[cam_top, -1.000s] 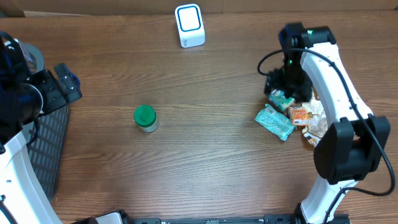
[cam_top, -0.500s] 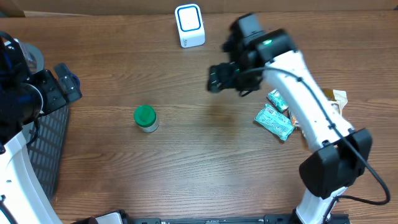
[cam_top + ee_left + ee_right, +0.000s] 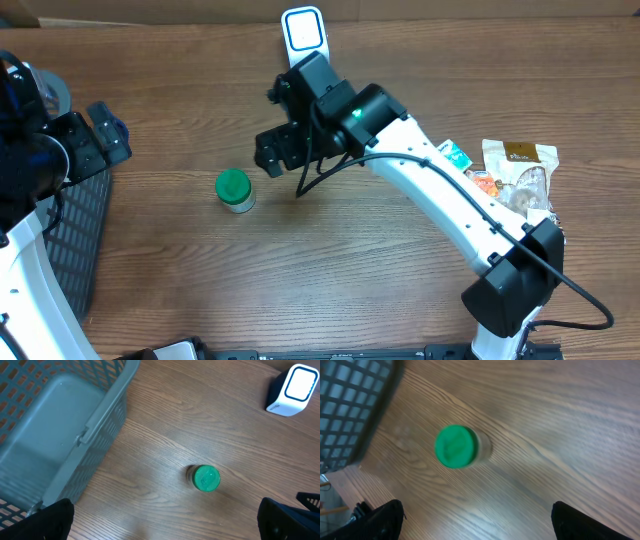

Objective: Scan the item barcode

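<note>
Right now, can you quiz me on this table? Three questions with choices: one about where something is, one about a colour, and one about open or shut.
1. The jar is:
A. in the basket
B. in a pincer
C. on the table

2. Its lid is:
A. red
B. green
C. blue

3. The right pincer is:
A. open and empty
B. shut on the jar
C. shut on a snack

Answers:
1. C, bare wood shows all round the jar.
2. B, the lid is plainly green in every view.
3. A, its fingers are wide apart and nothing is between them. The jar sits apart from them on the table.
</note>
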`<act>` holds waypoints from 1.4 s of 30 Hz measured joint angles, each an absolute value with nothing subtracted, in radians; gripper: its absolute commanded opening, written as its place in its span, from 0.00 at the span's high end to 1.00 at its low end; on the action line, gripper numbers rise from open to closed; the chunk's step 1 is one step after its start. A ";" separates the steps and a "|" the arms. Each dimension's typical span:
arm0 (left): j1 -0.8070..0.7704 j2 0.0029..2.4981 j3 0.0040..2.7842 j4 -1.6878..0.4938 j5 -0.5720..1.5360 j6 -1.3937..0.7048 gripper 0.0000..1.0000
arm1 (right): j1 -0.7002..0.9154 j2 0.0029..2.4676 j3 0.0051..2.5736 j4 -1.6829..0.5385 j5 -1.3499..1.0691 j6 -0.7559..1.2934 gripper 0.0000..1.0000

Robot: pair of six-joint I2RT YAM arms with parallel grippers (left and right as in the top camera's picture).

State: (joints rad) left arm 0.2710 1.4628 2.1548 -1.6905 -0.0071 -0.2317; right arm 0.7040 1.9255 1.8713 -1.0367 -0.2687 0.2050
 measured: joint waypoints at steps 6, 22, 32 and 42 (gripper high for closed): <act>0.271 1.463 2.155 -1.691 -0.007 -0.232 0.00 | 0.741 1.947 1.871 -0.957 -0.243 0.202 0.04; 0.271 1.463 2.155 -1.691 -0.007 -0.232 0.00 | 0.807 2.166 1.869 -0.738 -0.221 0.049 0.01; 0.271 1.463 2.155 -1.691 -0.007 -0.232 0.00 | 0.853 2.175 1.869 -0.681 -0.221 -0.008 0.00; 0.271 1.463 2.155 -1.691 -0.007 -0.232 0.00 | 0.891 2.255 1.869 -0.707 -0.220 -0.027 0.00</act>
State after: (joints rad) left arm 0.2710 1.4628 2.1548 -1.6909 -0.0071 -0.2317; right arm 0.8906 2.2551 1.8687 -0.7074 -0.2203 -0.0265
